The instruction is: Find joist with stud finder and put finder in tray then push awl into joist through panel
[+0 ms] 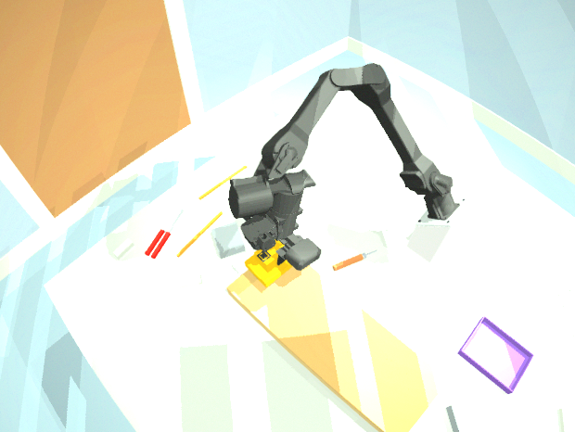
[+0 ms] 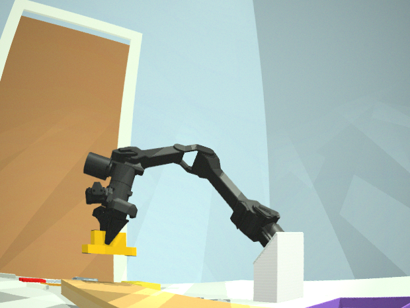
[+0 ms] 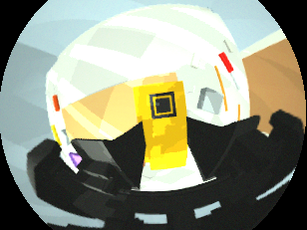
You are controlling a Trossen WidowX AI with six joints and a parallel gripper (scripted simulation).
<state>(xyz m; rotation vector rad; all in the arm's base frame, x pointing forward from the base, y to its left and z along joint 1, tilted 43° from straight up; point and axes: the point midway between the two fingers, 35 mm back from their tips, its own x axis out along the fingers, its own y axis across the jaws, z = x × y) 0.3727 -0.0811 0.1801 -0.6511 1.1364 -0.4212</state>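
My gripper (image 1: 274,254) (image 2: 109,236) (image 3: 161,119) is shut on the yellow stud finder (image 1: 266,274) (image 2: 99,248) (image 3: 168,153), which has a dark square display on top. It holds the stud finder in the air, clearly above the floor panel (image 1: 301,348) (image 2: 96,294) (image 3: 87,118), near the panel's end closest to the grey block. The display's marks are too small to read. The orange-handled awl (image 1: 348,261) lies beside the panel, on the arm base's side. The purple tray (image 1: 484,372) (image 2: 371,301) (image 3: 75,158) is at the right in the top view and holds nothing visible.
A grey block (image 1: 227,241) (image 3: 209,100) stands near the panel's end. A tool with two red handles (image 1: 158,244) (image 3: 225,62) and two thin yellow-orange sticks (image 1: 199,235) lie beyond it. A flat yellow block (image 2: 145,285) shows behind the panel in the exterior view.
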